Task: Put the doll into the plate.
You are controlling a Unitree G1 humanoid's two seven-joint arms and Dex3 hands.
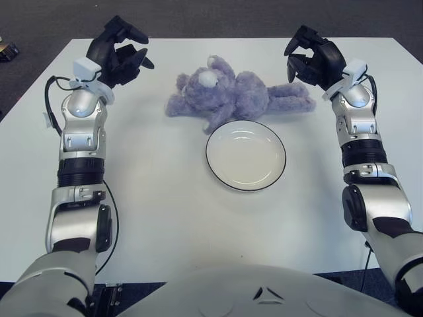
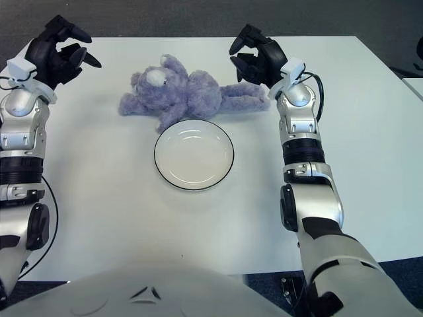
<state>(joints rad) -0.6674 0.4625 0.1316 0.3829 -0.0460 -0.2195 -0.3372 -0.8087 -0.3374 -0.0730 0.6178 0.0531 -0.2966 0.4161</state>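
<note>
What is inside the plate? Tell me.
Nothing: the white plate shows only bare glaze. The purple plush bear lies behind it, one paw at the rim; whether they touch is unclear.

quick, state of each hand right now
Left hand: mostly closed, fingers curled, holding nothing, left of the purple plush doll.
Right hand: nearly closed, fingers curved, holding nothing, at the doll's leg end.
</note>
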